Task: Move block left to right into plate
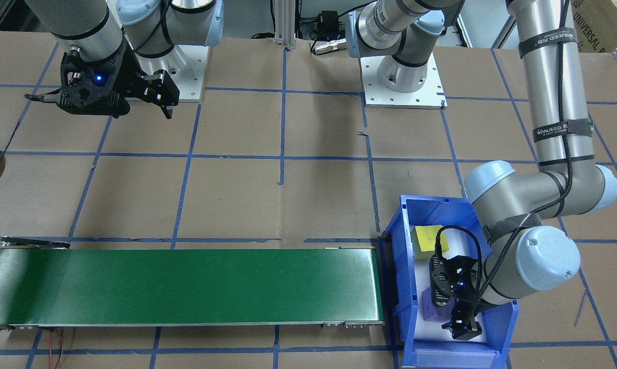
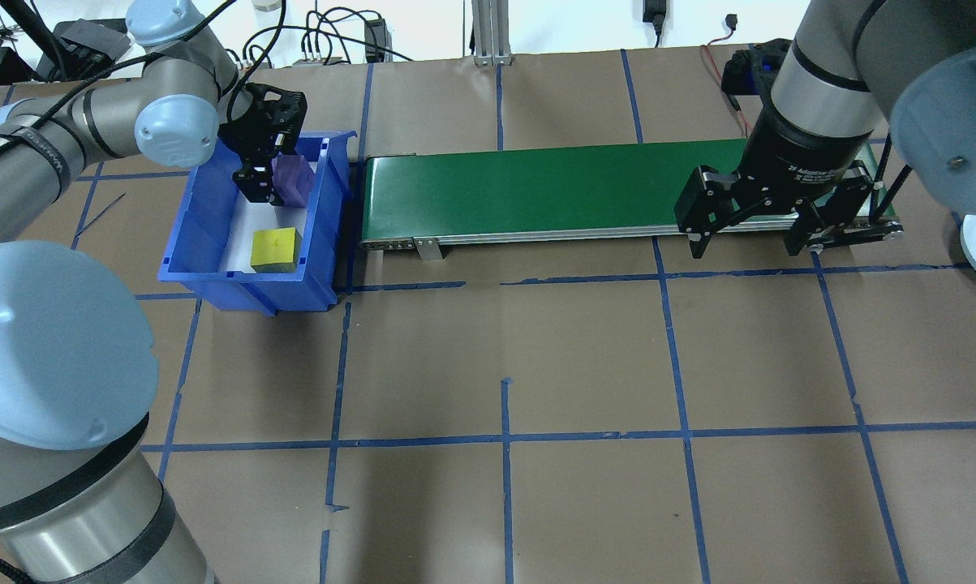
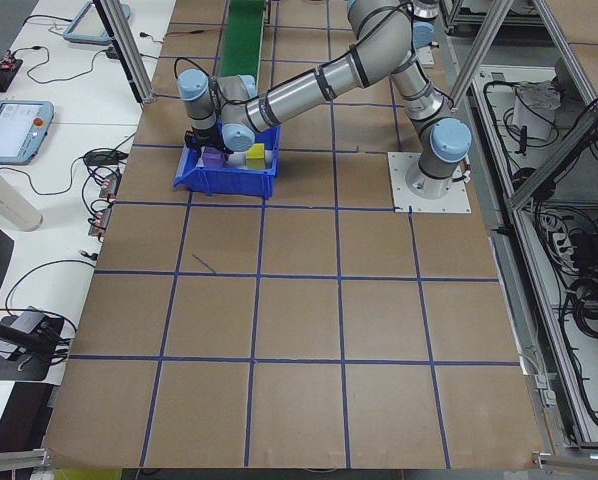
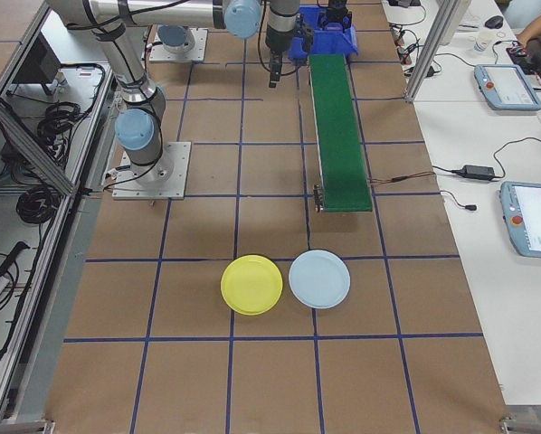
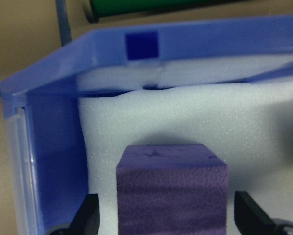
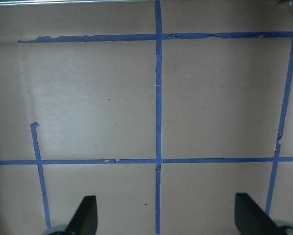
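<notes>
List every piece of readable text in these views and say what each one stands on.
"2F Adaptive G…", cut off: on the right end effector's black body.
"UNIVERSAL R…", cut off: cardboard box at the front-facing view's top right corner.
"WANJEED": cable straps on the left arm; also a strap in the overhead view.
Small print on the straps and the pendant screens: unreadable.

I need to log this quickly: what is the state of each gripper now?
Left gripper: open, fingers on either side of the purple block, not yet gripping.
Right gripper: open, empty.
</notes>
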{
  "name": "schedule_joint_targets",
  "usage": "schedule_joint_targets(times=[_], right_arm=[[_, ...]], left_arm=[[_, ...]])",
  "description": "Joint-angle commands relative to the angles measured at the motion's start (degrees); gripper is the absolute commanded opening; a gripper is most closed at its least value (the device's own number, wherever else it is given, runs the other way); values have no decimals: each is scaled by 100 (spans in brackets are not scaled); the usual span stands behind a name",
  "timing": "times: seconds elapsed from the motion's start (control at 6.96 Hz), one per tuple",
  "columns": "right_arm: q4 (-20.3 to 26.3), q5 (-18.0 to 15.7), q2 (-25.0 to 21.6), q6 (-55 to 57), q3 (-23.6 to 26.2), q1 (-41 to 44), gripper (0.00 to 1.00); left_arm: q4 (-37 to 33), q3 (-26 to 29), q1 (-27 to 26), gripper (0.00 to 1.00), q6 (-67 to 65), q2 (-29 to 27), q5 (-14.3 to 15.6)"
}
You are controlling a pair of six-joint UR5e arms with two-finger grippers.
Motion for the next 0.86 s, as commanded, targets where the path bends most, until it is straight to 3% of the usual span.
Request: schedule_joint_targets(times=[0.0,0.14,0.29,0.72], right_arm=[[0,0,0,23,0,8,100],[0,0,0,24,0,8,100],[0,0,0,15,0,8,100],[0,0,0,6,-18,-10,100]], left_arm=[[68,1,-5,45,-19,26,24],[51,-69,-49,33,-28,175,33],[34,-78,-58,29,-46,290,33],[-755,-25,-93,29,-501,1482,-10]])
